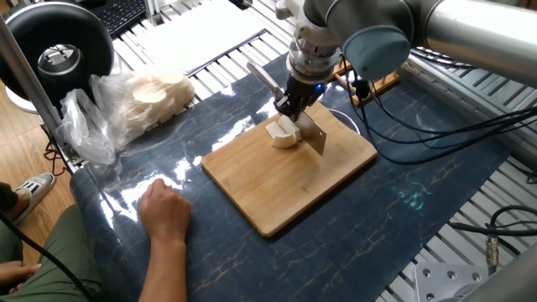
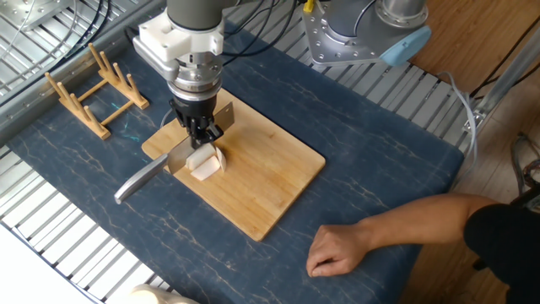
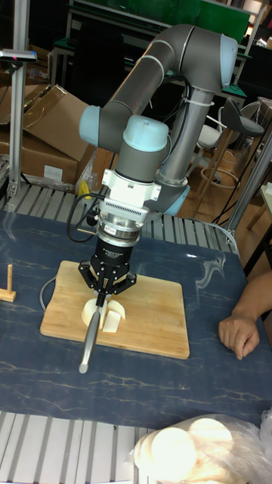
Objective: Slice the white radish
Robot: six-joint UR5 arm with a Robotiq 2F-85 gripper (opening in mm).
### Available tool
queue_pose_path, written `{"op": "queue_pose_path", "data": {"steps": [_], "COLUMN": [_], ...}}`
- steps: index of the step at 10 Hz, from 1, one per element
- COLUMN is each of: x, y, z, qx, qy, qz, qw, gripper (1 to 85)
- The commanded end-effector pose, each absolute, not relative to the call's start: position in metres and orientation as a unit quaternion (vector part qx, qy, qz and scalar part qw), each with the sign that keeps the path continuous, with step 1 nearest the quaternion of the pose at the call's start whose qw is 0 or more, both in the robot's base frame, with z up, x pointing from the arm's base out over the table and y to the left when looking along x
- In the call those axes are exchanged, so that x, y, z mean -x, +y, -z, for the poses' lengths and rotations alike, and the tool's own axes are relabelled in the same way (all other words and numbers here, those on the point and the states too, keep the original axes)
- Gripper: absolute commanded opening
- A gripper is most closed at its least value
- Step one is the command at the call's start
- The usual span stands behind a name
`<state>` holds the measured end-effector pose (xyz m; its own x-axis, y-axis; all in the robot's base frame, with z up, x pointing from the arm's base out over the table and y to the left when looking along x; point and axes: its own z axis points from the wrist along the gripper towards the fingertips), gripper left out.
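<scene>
The white radish (image 1: 284,134) (image 2: 202,162) (image 3: 112,316) lies as cream-white pieces on the wooden cutting board (image 1: 277,189) (image 2: 261,181) (image 3: 151,318). My gripper (image 1: 293,104) (image 2: 202,131) (image 3: 106,292) is shut on a knife (image 2: 143,177) (image 3: 89,336) (image 1: 315,136). The blade stands down into the radish, between its pieces, and the grey handle sticks out past the board's edge. The blade's lower edge is hidden among the pieces.
A person's hand (image 1: 164,210) (image 2: 337,249) (image 3: 238,329) rests on the blue mat near the board. A clear plastic bag of pale round slices (image 1: 147,96) (image 3: 193,446) lies beside it. A wooden rack (image 2: 93,84) stands behind the board.
</scene>
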<state>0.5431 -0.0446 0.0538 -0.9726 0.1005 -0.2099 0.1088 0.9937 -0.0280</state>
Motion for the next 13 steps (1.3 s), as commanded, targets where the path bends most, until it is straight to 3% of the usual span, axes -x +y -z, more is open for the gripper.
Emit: {"op": "queue_pose_path", "data": {"steps": [1,6,11,13], "x": [-0.547,-0.553,-0.538,-0.537], "y": [-0.041,-0.035,-0.020,-0.027], "z": [-0.051,-0.047,-0.060,-0.060], "qx": [-0.055,-0.054,-0.083,-0.086], "qy": [0.992,0.991,0.992,0.993], "qz": [0.008,-0.004,-0.033,-0.010], "qw": [0.113,0.126,0.085,0.079], "gripper": [1.0,1.0,1.0,1.0]}}
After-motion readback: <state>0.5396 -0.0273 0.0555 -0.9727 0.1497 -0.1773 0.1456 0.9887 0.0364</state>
